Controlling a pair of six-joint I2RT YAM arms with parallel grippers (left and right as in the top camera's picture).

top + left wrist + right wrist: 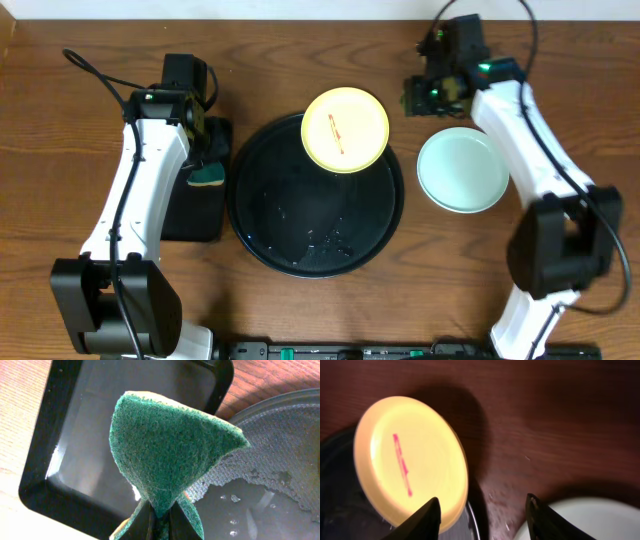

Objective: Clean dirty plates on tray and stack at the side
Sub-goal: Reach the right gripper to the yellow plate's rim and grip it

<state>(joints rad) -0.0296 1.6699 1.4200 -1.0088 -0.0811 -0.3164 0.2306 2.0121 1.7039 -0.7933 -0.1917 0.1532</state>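
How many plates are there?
2: a yellow plate on the far edge of the tray, a mint plate on the table beside it. Another may hide under the mint one.

Bare tabletop [406, 138] lies open between yellow plate [345, 130] and mint plates [462, 169]; tray [290, 220] front half seems unobstructed

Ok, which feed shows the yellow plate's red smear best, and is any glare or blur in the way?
Overhead: sharp, evenly lit, smear on the yellow plate clear; small glints on the wet black tray. Right wrist: dim and soft, smear still readable. Left wrist: the green sponge blocks the middle of the frame.
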